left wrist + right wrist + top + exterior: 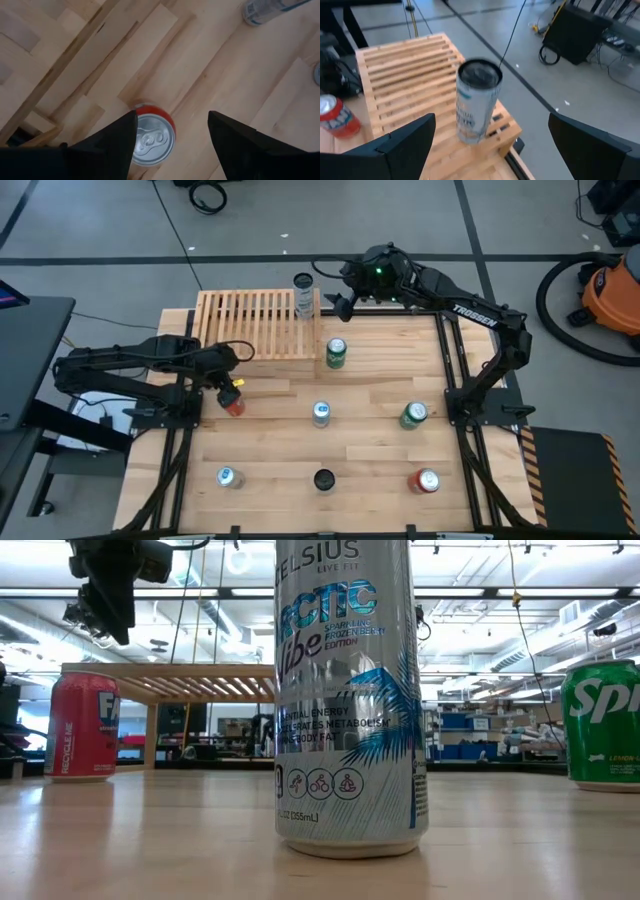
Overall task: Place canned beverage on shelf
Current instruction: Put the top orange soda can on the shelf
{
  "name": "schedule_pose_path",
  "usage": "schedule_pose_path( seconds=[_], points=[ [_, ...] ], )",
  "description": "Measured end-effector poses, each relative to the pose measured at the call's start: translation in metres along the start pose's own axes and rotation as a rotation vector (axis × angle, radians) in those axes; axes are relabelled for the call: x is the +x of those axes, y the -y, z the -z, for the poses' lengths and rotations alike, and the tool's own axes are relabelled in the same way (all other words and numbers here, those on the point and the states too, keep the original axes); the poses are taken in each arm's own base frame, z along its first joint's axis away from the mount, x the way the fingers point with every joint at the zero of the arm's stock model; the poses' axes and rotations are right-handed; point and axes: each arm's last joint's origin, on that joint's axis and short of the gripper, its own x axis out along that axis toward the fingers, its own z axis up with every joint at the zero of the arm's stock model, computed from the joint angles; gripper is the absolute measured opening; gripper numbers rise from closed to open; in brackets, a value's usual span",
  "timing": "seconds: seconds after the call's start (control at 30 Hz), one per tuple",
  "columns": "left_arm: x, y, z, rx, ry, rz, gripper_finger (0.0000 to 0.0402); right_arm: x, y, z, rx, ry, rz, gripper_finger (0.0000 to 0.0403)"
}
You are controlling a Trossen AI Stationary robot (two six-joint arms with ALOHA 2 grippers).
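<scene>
The right gripper (490,145) is wide open to the right of the white can (476,100), standing on the shelf (410,75) corner. The left gripper (172,131), holding nothing, hovers above a red can (152,137).

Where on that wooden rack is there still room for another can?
The shelf holds one silver can, at its right end. All slats left of it are bare. On the table, cans crowd the middle and front; the strip between the shelf and red can is open.

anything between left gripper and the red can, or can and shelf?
Nothing visible. Left gripper hangs open over the red can; bare table up to the shelf, one silver can at its corner.
</scene>
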Motion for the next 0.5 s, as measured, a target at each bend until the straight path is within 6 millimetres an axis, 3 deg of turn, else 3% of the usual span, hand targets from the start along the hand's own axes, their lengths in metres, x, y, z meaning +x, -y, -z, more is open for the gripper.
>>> schedule_pose_path(
  seconds=[0.5],
  points=[
    [0.0,0.0,0.001,-0.027,-0.004,-0.008,0.0256,-0.002,0.001,-0.022,0.038,0.231,0.007,0.0398]
  ],
)
